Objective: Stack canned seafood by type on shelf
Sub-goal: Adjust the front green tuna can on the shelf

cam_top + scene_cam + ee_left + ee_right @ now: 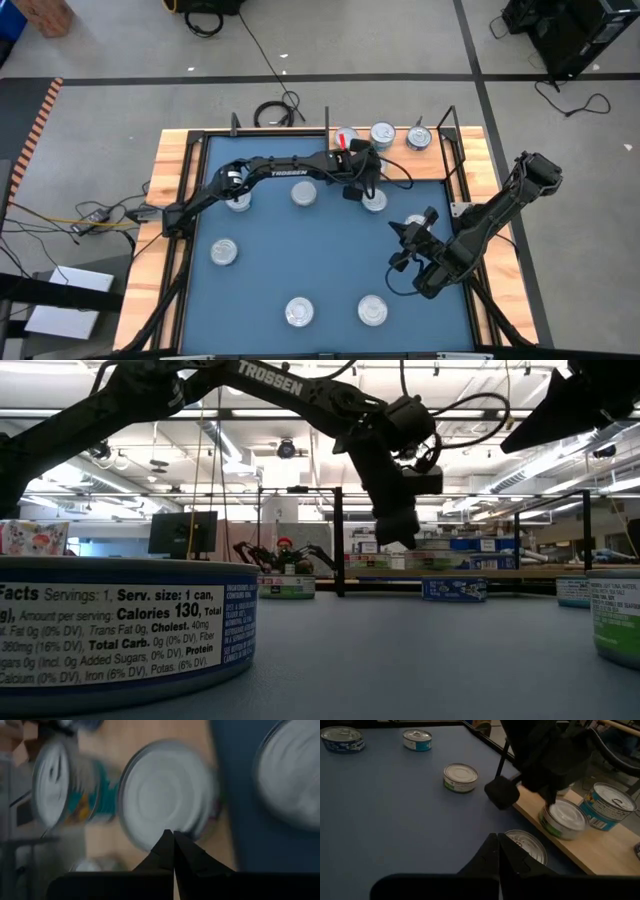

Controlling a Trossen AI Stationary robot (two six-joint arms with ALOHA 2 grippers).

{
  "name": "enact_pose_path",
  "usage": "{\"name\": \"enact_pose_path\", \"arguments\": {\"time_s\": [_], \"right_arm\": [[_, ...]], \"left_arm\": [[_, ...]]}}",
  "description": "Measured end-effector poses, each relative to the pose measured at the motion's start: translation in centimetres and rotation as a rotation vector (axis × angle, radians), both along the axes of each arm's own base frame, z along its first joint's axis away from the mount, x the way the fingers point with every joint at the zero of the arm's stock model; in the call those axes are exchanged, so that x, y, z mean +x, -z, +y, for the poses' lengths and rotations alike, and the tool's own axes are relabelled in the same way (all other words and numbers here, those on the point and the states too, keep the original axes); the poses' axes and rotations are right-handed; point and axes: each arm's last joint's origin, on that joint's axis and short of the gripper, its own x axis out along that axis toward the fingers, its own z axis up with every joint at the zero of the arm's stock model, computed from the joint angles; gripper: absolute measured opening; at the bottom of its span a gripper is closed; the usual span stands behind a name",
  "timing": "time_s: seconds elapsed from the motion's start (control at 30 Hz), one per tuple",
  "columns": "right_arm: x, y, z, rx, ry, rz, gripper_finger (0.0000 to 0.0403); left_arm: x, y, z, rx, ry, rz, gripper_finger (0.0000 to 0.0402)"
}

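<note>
Round tins of canned seafood with silver lids lie scattered on the blue mat, among them one and one. The light wooden shelf runs along the mat's far edge. On it stand a silver-lidded tin and a teal-labelled tin. My left gripper is shut and slants down over the first tin's lid. My right gripper is shut and hangs over the mat's right side, above another tin, holding nothing. My left gripper's shut fingertips stand over the lid of the silver-lidded tin on the shelf, near its rim, coming slanting down from the near left. I cannot tell whether they touch the lid.
More tins stand on the mat at the near side and the left. Two tins are at the far right by the shelf. A dark frame rail borders the mat.
</note>
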Motion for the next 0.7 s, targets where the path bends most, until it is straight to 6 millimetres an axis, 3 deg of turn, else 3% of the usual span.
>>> {"name": "enact_pose_path", "arguments": {"time_s": [0.23,0.5,0.7], "right_arm": [[0.0,0.0,0.0,-0.004,-0.002,0.005,0.0001],[0.0,0.0,0.0,-0.005,-0.003,0.007,0.0001],[0.0,0.0,0.0,-0.004,-0.001,0.006,0.0001]], "left_arm": [[-0.5,-0.3,0.5,0.088,-0.084,0.063,0.0001],[0.7,-2.5,-0.5,0.053,-0.054,-0.100,0.0001],[1.1,-0.5,-0.1,0.020,-0.042,-0.066,0.0001]]}}
